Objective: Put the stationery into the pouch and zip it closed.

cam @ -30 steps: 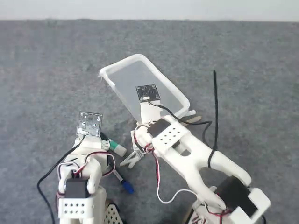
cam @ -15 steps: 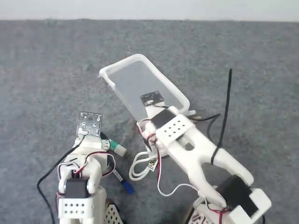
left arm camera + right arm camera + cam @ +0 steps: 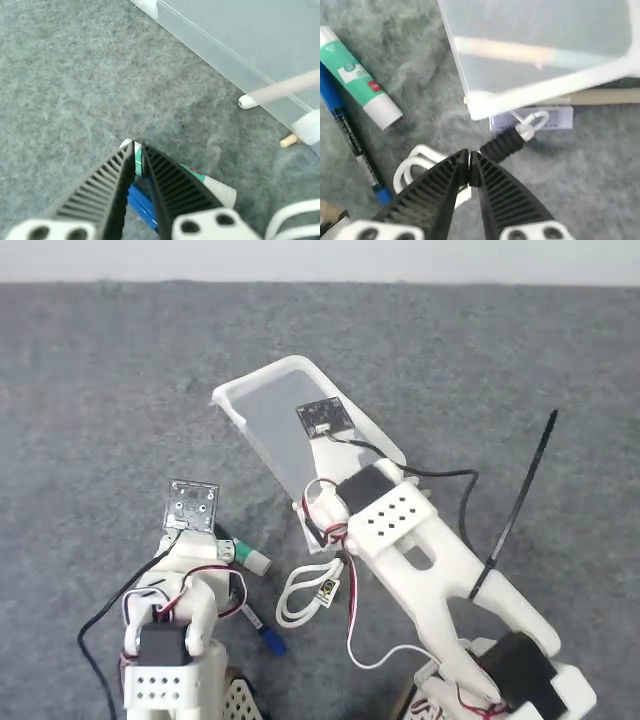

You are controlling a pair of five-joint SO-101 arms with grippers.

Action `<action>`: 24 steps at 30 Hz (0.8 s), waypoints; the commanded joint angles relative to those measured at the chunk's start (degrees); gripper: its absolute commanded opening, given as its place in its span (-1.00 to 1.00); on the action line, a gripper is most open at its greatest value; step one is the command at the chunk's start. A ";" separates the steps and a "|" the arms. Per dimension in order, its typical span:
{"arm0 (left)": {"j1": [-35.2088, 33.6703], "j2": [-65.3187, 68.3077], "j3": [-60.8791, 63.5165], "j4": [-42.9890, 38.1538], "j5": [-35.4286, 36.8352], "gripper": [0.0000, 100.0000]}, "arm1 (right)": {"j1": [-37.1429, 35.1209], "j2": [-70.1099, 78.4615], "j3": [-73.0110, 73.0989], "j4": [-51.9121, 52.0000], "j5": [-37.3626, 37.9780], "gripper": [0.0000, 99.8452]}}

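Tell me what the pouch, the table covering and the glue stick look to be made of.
The pouch looks like soft frosted plastic: translucent, the grey showing through, with a white edge. The table covering looks like felt or short-pile carpet: grey, fuzzy, mottled. The glue stick seems smooth hard plastic, faintly glossy, with a green-and-white label.

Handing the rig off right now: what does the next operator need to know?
Left gripper: shut, above the glue stick and blue pen on the mat.
Right gripper: shut, above the white cable near the pouch corner.
Done: nothing clearly packed; a pale stick shows through the pouch, inside or under, cannot tell.
To do: glue stick and pen into pouch, then zip.
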 commanded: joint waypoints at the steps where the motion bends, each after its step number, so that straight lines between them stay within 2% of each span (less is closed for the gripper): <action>1: -0.35 -1.14 -0.57 -1.76 0.09 -0.96 | -2.24 -3.38 1.85 -5.23 0.70 -0.99; 9: -0.35 -1.14 -0.57 -1.76 0.09 -0.96 | -3.21 -1.80 9.14 -14.37 0.70 -0.99; 14: -0.35 -1.14 -0.57 -1.76 0.09 -0.96 | -3.12 4.35 9.23 -14.11 0.88 -0.99; 18: -0.35 -1.14 -0.57 -1.76 0.09 -0.96 | -3.03 7.25 8.53 -7.08 1.41 -0.99; 24: -0.35 -1.14 -0.57 -1.76 0.09 -0.96 | -1.27 7.16 5.45 4.00 9.93 -0.99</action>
